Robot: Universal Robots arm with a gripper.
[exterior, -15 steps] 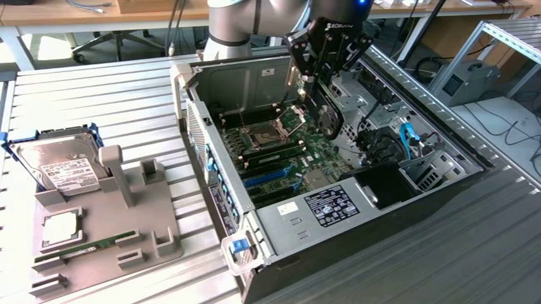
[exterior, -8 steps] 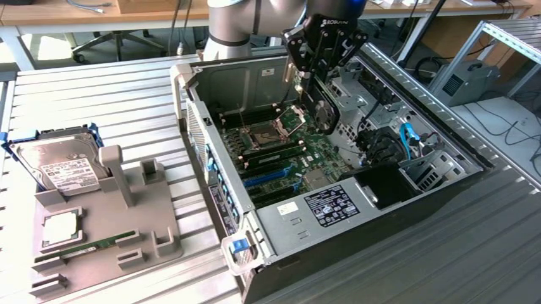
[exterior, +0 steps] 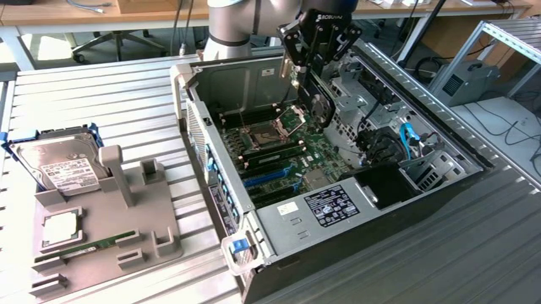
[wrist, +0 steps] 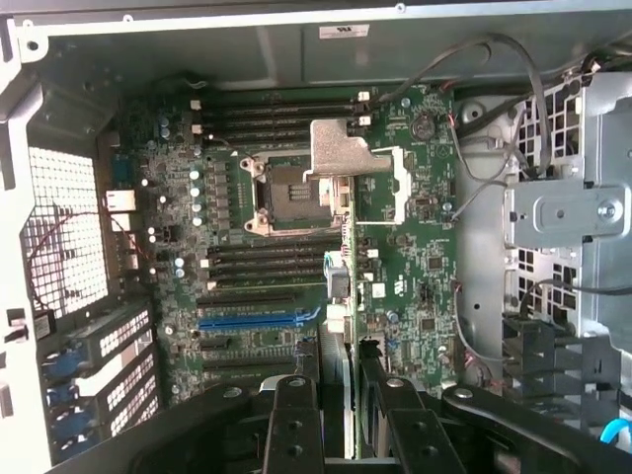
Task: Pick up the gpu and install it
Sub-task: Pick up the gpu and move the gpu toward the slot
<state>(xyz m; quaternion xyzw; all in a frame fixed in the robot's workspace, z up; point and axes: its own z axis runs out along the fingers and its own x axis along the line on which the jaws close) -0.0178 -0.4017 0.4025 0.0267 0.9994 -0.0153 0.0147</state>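
My gripper (exterior: 311, 66) hangs over the back part of the open computer case (exterior: 292, 218), shut on the gpu (exterior: 318, 101). The card hangs upright below the fingers, its black cooler facing the exterior camera, a little above the motherboard (exterior: 279, 149). In the wrist view the gpu (wrist: 351, 257) appears edge-on, a thin green strip running out from between the two black fingers (wrist: 293, 425) of the gripper (wrist: 354, 420). Its silver end bracket (wrist: 341, 148) covers part of the processor socket (wrist: 286, 193). The blue expansion slot (wrist: 252, 319) lies off to one side of the card's edge.
A grey fixture (exterior: 110, 221) on the slatted table at the exterior view's left holds a silver hard drive (exterior: 55, 164) and a green memory stick (exterior: 93, 244). Drive cages and cables (exterior: 397, 142) fill the case's right side. Desks and chairs stand behind.
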